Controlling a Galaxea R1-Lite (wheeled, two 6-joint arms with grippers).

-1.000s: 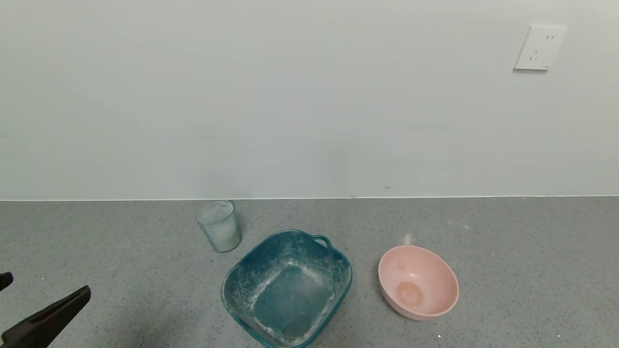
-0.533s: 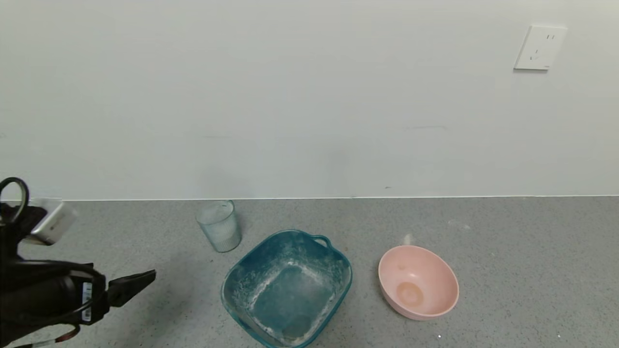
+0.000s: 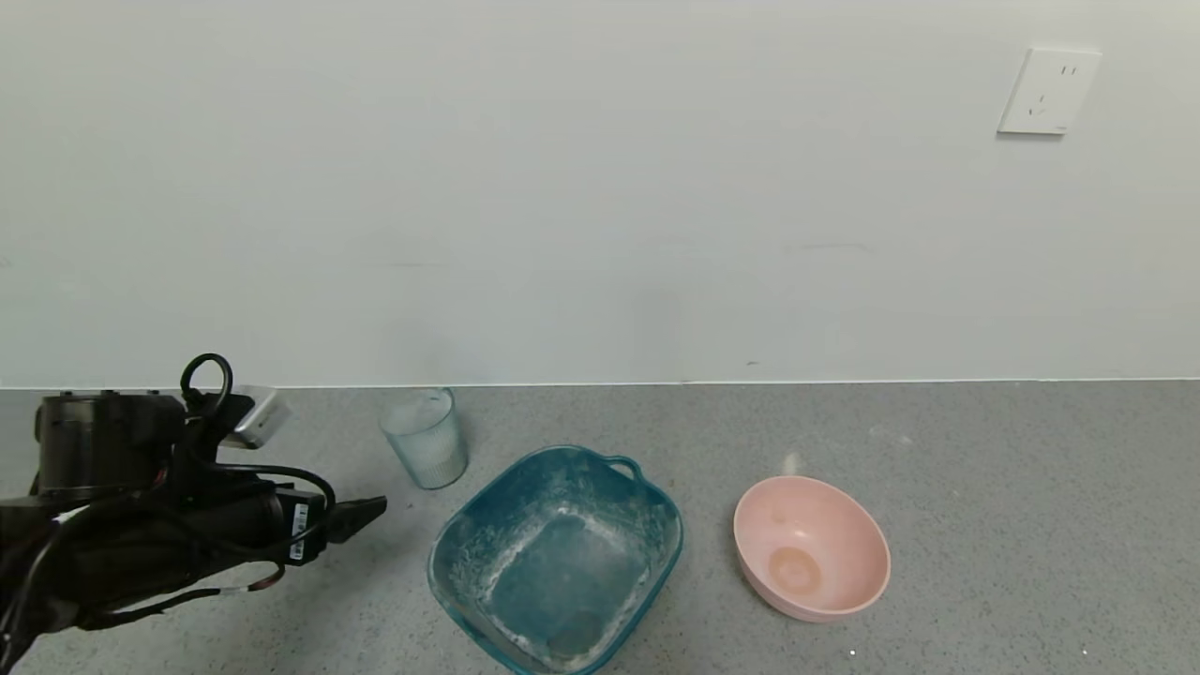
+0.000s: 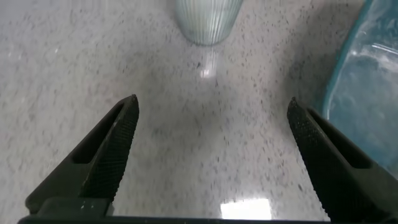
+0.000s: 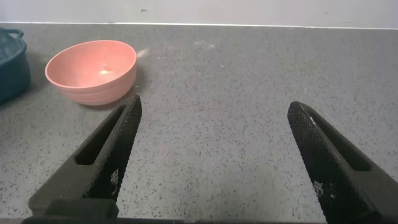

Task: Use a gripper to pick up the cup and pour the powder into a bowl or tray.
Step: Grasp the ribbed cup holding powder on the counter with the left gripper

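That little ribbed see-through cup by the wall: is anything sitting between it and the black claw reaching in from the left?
Nothing visible. Only bare grey speckled countertop lies between the open left claw and the ribbed translucent cup; the teal squarish tray sits off to one side.

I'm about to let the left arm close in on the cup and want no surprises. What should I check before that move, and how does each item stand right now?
1. Left gripper open wide enough for the cup: ok, jaws spread apart.
2. Cup upright on the counter: ok.
3. Cup ahead between the fingers in the left wrist view: ok, roughly centred, still apart.
4. Path from gripper to cup free: ok; teal tray sits off to one side.
5. Powder amount inside cup: cannot tell, walls are dusted white.
6. Right gripper out of the way: ok, open near the pink bowl.
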